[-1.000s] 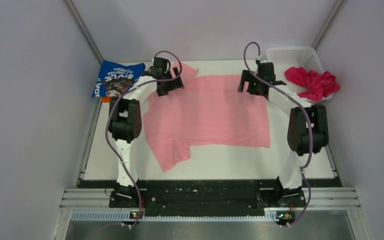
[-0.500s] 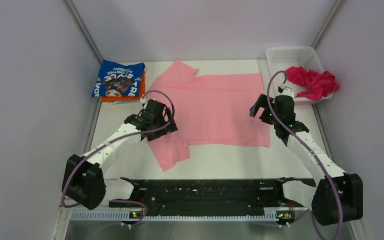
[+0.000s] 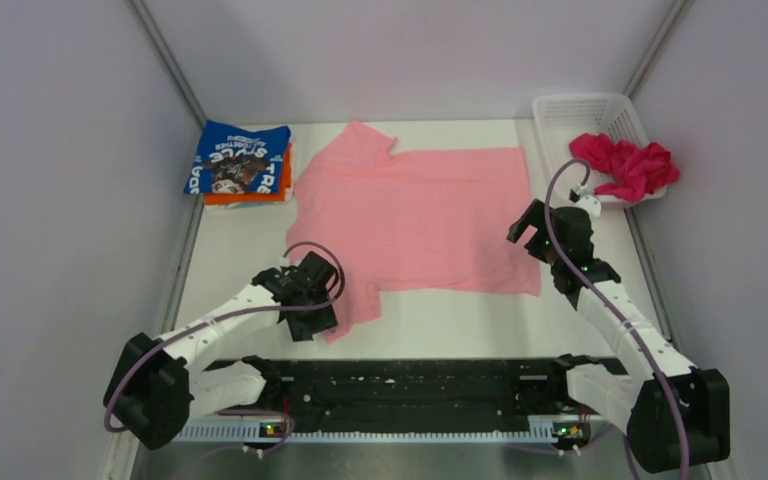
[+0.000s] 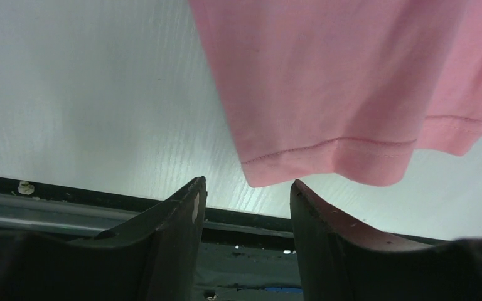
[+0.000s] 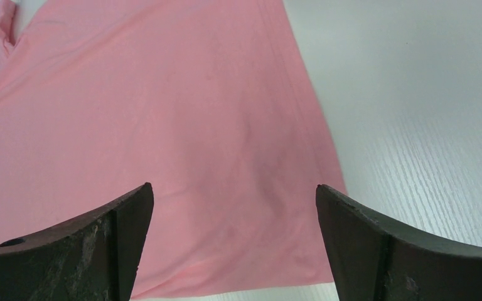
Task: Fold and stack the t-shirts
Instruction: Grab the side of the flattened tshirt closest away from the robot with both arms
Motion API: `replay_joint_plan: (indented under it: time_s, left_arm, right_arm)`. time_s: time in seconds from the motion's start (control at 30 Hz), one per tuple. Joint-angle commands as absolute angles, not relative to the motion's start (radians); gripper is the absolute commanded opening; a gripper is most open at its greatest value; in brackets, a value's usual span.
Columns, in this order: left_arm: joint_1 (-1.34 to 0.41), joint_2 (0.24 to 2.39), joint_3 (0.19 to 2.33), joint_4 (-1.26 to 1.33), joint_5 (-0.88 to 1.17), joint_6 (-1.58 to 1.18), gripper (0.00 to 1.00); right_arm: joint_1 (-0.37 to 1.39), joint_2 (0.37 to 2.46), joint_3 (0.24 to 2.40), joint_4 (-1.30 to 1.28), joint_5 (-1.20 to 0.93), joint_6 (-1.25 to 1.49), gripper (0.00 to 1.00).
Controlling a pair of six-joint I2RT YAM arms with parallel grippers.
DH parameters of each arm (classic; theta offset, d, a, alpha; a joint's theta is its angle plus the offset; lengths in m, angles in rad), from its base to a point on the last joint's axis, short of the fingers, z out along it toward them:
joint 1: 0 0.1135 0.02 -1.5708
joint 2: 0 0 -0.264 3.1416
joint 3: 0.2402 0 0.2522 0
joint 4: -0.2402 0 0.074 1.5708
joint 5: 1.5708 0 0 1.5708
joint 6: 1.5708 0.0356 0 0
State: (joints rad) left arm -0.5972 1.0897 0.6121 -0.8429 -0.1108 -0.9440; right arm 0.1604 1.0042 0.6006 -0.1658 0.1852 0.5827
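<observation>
Top view: the light pink t-shirt (image 3: 420, 210) lies spread on the counter (image 3: 440, 320); left gripper (image 3: 322, 312) at its 7 o'clock sleeve, right gripper (image 3: 528, 225) at 3 o'clock
Left wrist: jaws narrow but apart, sleeve hem (image 4: 326, 145) at their tips
Right wrist: jaws wide above the cloth

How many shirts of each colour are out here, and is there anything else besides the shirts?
light pink shirt: 1
blue shirt: 1
orange shirt: 1
magenta shirt: 1
white basket: 1
Total: 5 things, 4 of them shirts
</observation>
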Motion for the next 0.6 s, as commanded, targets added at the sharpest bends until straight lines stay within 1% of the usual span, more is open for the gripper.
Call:
replay_joint_plan:
  time_s: [0.0,0.1,0.23,0.4,0.53,0.57]
  left_arm:
    - [-0.619,1.164,0.618,-0.822,-0.090,-0.964,0.55]
    - [-0.625,1.203,0.630,-0.818,-0.097,-0.970,0.53]
    - [-0.636,1.212,0.627,-0.791,-0.069,-0.976,0.52]
    - [-0.640,1.237,0.626,-0.771,-0.087,-0.977,0.51]
    - [-0.641,1.278,0.630,-0.753,-0.086,-0.970,0.43]
    - [-0.641,1.288,0.632,-0.753,-0.085,-0.969,0.36]
  right_arm:
    - [0.159,1.025,0.612,-0.166,0.205,0.599,0.99]
    - [0.158,1.041,0.618,-0.181,0.209,0.597,0.99]
    - [0.158,1.055,0.620,-0.183,0.216,0.595,0.99]
    - [0.159,1.063,0.620,-0.185,0.219,0.595,0.99]
    - [0.158,1.064,0.617,-0.190,0.221,0.593,0.99]
    - [0.159,1.062,0.617,-0.191,0.223,0.593,0.99]
